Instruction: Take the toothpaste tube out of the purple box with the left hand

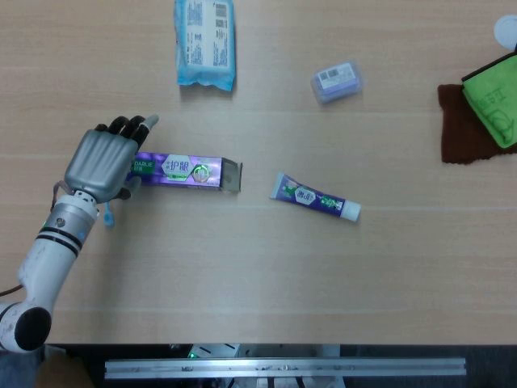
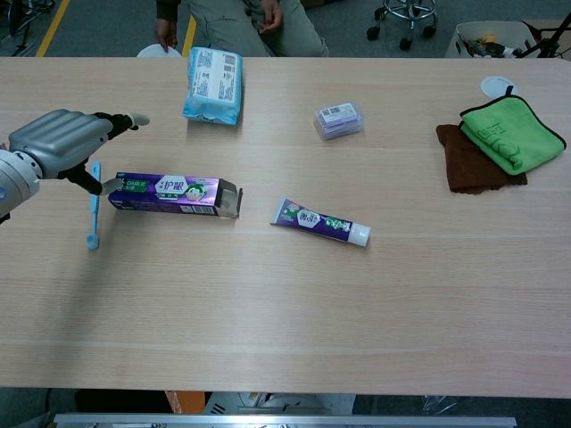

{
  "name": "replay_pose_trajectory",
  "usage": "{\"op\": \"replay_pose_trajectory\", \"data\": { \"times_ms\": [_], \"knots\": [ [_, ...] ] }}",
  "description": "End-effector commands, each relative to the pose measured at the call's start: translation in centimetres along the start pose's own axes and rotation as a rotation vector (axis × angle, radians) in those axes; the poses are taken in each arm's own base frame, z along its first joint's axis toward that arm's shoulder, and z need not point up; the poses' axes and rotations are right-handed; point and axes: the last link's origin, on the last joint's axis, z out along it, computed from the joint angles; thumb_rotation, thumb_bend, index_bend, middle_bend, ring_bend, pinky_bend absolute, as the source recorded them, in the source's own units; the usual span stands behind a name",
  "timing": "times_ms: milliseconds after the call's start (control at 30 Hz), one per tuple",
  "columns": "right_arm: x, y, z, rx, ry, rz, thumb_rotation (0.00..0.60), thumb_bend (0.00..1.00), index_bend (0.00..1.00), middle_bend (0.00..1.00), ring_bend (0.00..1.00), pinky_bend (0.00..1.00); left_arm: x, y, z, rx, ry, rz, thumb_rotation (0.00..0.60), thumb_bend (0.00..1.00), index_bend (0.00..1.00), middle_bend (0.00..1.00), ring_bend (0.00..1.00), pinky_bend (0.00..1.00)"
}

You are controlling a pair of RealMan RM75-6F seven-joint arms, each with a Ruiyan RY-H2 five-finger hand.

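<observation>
Table (image 2: 285, 303): light wood, carries the box, tube and toothbrush.

Left hand (image 2: 61, 143): at the table's left side, raised just above the closed end of the purple box (image 2: 175, 194); fingers spread apart, holding nothing. In the head view the palm overlaps the box end; contact cannot be told. Right hand not visible in either view.

Purple box: lying flat, open flap facing right, towards the tube.

Toothpaste tube (image 2: 319, 221): flat on the table, fully outside the box, near its open end but apart from it, cap pointing right.

Blue toothbrush (image 2: 92, 214): beside the box's left end, below the hand.

Judgement: tube is out, so the extraction appears done; step in hand is the release. Next move calls only for lifting the hand clear without nudging the box or toothbrush.
</observation>
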Motion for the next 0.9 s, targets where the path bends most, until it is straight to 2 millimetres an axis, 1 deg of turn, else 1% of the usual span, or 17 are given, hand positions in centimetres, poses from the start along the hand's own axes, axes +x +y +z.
{"op": "replay_pose_trajectory", "data": {
  "times_ms": [33, 167, 233, 367, 500, 700, 800, 900],
  "knots": [
    [0.1, -0.1, 0.0, 0.003, 0.003, 0.002, 0.6, 0.2, 0.24, 0.3, 0.29, 0.32, 0.3, -0.4, -1.3, -0.002, 0.031, -0.001, 0.6, 0.31, 0.01, 0.13, 0.14, 0.31],
    [0.3, -0.1, 0.0, 0.005, 0.007, -0.003, 0.6, 0.2, 0.24, 0.3, 0.29, 0.32, 1.3, -1.3, -2.8, 0.045, 0.133, 0.019, 0.6, 0.31, 0.01, 0.13, 0.14, 0.3],
    [0.3, -0.1, -0.2, 0.003, 0.006, -0.009, 0.6, 0.2, 0.24, 0.3, 0.29, 0.32, 1.9, -2.2, -4.0, 0.09, 0.187, -0.001, 0.6, 0.31, 0.01, 0.13, 0.14, 0.3],
    [0.3, 0.0, -0.5, -0.006, 0.006, -0.017, 0.6, 0.2, 0.24, 0.3, 0.29, 0.32, 2.3, -4.3, -6.6, 0.173, 0.257, -0.005, 0.6, 0.31, 0.01, 0.13, 0.14, 0.3],
    [0.2, 0.2, -0.7, -0.014, 0.007, -0.019, 0.6, 0.2, 0.24, 0.3, 0.29, 0.32, 1.9, -5.5, -9.6, 0.22, 0.286, -0.014, 0.6, 0.31, 0.02, 0.14, 0.14, 0.3],
    [0.2, 0.1, -0.8, -0.013, 0.011, -0.015, 0.6, 0.2, 0.24, 0.3, 0.29, 0.32, 1.1, -6.1, -13.0, 0.293, 0.302, -0.022, 0.6, 0.31, 0.02, 0.14, 0.14, 0.3],
    [0.2, 0.1, -0.8, -0.013, 0.012, -0.013, 0.6, 0.2, 0.24, 0.3, 0.29, 0.33, 0.9, -6.4, -13.8, 0.324, 0.308, -0.035, 0.6, 0.31, 0.02, 0.14, 0.14, 0.3],
    [0.2, 0.0, -0.8, -0.011, 0.011, -0.012, 0.6, 0.2, 0.24, 0.3, 0.29, 0.33, 0.8, -6.6, -14.3, 0.339, 0.314, -0.044, 0.6, 0.31, 0.02, 0.14, 0.14, 0.3]
  ]
}}
